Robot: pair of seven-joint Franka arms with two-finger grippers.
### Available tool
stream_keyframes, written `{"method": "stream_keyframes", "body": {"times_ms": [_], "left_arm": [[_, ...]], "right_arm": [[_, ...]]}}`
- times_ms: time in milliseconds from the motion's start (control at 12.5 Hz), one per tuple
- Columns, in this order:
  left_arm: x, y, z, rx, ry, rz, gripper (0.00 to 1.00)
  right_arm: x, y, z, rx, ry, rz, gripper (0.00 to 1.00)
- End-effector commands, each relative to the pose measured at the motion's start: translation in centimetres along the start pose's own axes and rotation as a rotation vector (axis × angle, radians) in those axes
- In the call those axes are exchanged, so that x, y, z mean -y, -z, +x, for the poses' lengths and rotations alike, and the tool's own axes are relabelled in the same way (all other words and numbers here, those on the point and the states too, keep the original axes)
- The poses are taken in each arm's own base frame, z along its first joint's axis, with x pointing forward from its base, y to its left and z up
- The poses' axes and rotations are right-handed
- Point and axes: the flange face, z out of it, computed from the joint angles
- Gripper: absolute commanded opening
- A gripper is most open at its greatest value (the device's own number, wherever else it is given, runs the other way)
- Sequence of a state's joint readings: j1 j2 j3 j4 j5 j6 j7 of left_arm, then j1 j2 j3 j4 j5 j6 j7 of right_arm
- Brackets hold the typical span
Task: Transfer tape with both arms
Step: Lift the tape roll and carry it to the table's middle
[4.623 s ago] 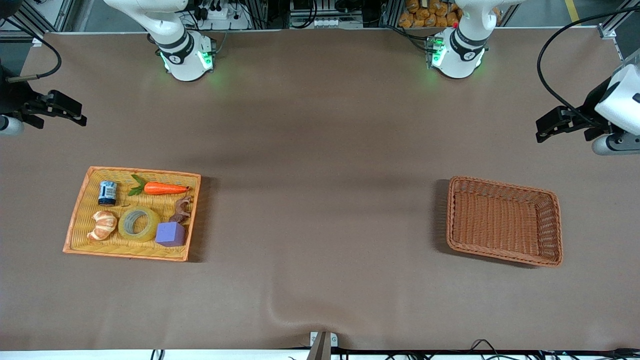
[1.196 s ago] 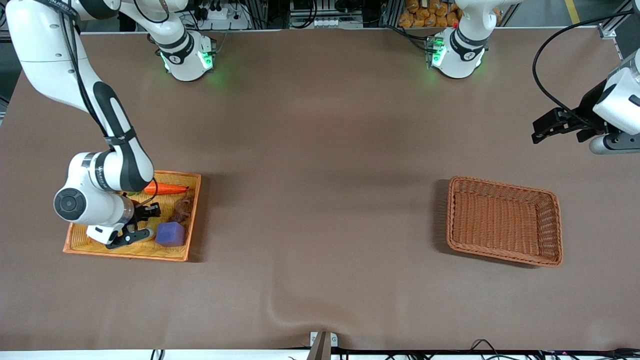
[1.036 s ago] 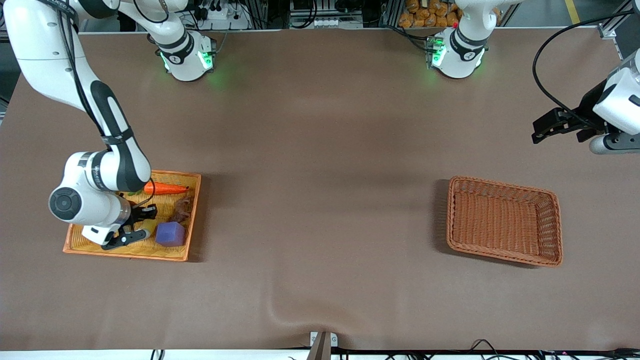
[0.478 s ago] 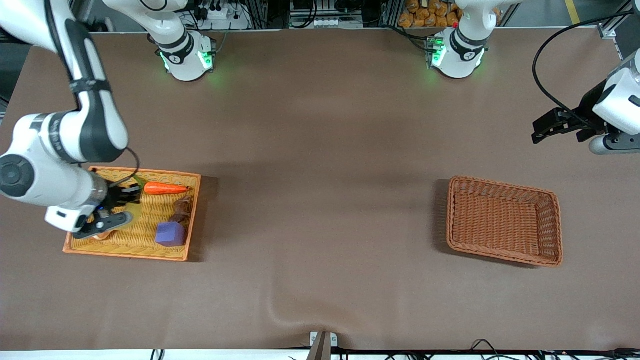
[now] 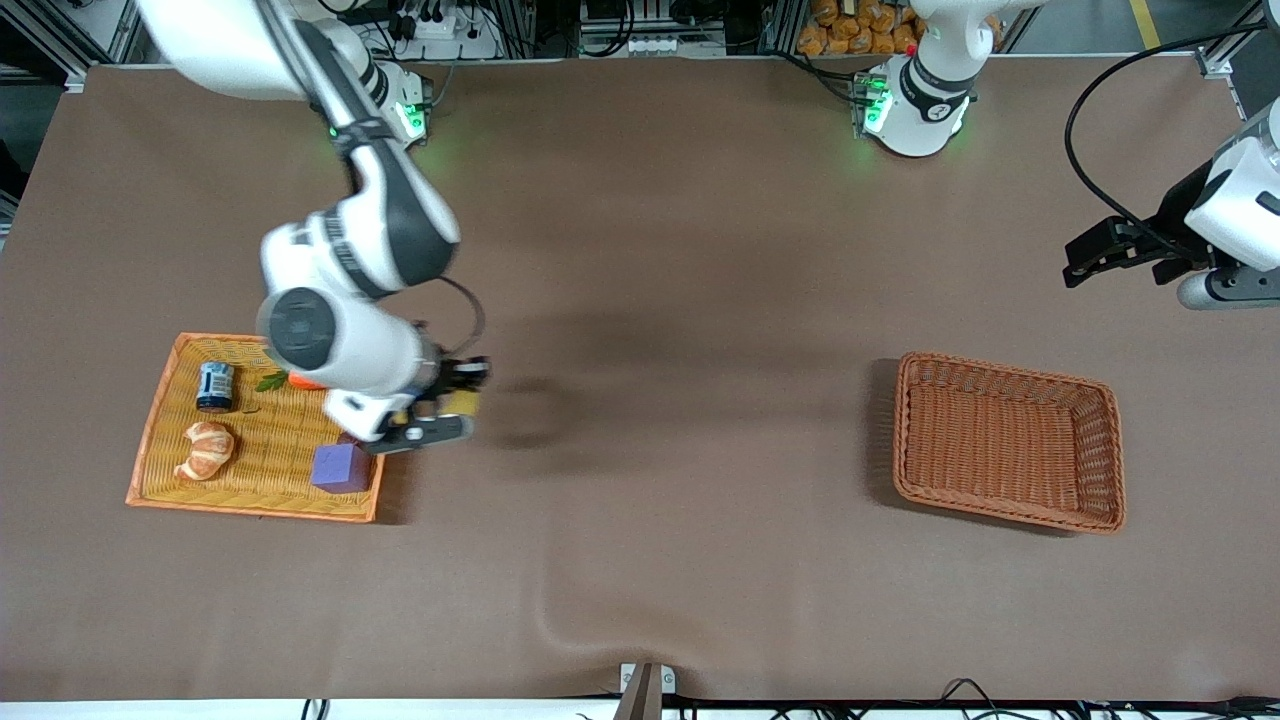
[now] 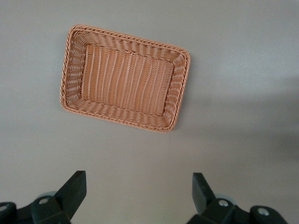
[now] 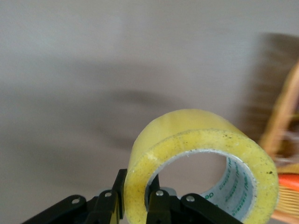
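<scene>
The tape (image 5: 464,402), a yellowish translucent roll with a grey core, is held in my right gripper (image 5: 452,400), in the air over the bare table just beside the orange tray (image 5: 250,506). In the right wrist view the tape (image 7: 201,149) hangs roughly flat, and the right gripper (image 7: 140,189) is shut on its wall, one finger inside the core and one outside. My left gripper (image 5: 1088,258) waits at the left arm's end of the table. It is open and empty in the left wrist view (image 6: 139,183).
The orange tray holds a small can (image 5: 215,386), a croissant (image 5: 205,450), a purple cube (image 5: 340,466) and a carrot partly hidden by the right arm. A brown woven basket (image 5: 1000,372) stands empty toward the left arm's end, also in the left wrist view (image 6: 126,38).
My right gripper closed on the tape in the tray, lifted it out and carried it toward the table's middle. The left arm has not moved.
</scene>
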State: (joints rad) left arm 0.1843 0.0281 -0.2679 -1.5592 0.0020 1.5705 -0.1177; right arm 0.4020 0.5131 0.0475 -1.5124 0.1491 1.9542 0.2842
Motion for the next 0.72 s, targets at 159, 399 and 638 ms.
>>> {"method": "stream_keyframes", "body": {"times_ms": [159,399,638], "left_arm": [[-0.3,-0.4,-0.3,0.016,0.0,-0.018,1.0],[-0.3,-0.7,-0.2,0.022,-0.003,-0.019,1.0],[-0.5,-1.0,0.0,0.027,-0.003,-0.02,1.0]], "right_arm": [[12.6,-7.5,0.3,-0.178,-0.211,0.148,0.0],[18.8,-10.3,-1.3,-0.283,-0.312,0.26,0.02],[20.1,-8.3,-1.3,-0.304,-0.373,0.306,1.0]]}}
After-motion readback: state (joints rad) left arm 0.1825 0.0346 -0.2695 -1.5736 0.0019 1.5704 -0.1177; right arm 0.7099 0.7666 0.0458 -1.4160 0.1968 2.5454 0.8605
